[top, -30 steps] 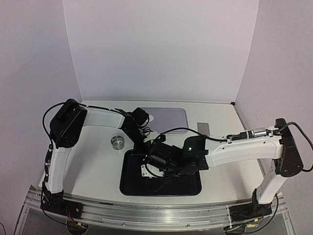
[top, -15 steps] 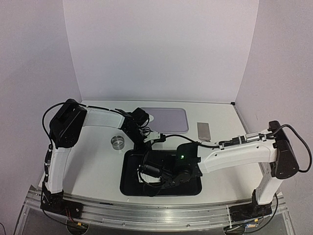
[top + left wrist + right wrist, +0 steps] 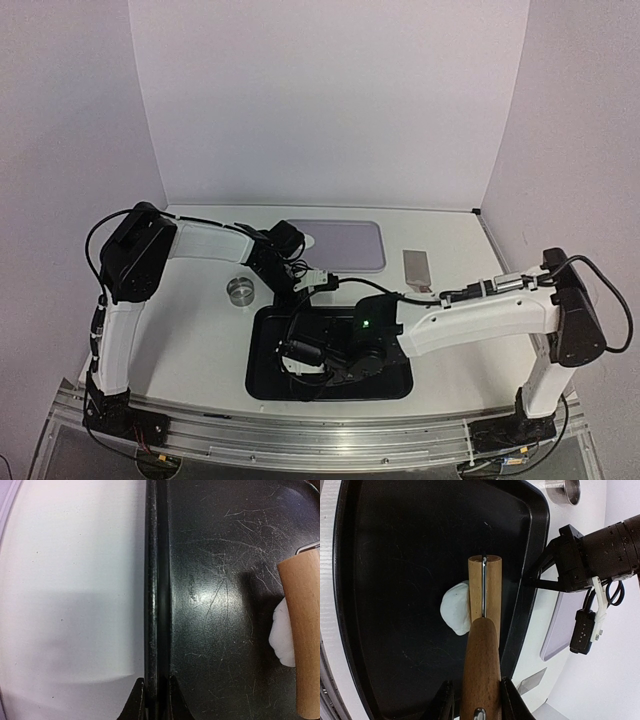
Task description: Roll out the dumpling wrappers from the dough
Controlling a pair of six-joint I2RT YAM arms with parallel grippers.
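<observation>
top: l gripper (image 3: 298, 288) clamps far rim of black tray (image 3: 400, 388); r gripper (image 3: 305, 358) low over tray. l wrist: jaws pinch rim, white dough (image 3: 281, 639) lump inside tray touches wooden roller (image 3: 304, 630). r wrist: r gripper grasps roller handle, roller drum on dough's edge

Dough (image 3: 455, 611) was white; tray (image 3: 395, 540) glossy black with fine pale scratches; roller (image 3: 492, 585) light tan wood, handle (image 3: 482, 670) darker brown; far mat (image 3: 345, 243) lavender; metal cup (image 3: 562, 491) silver
</observation>
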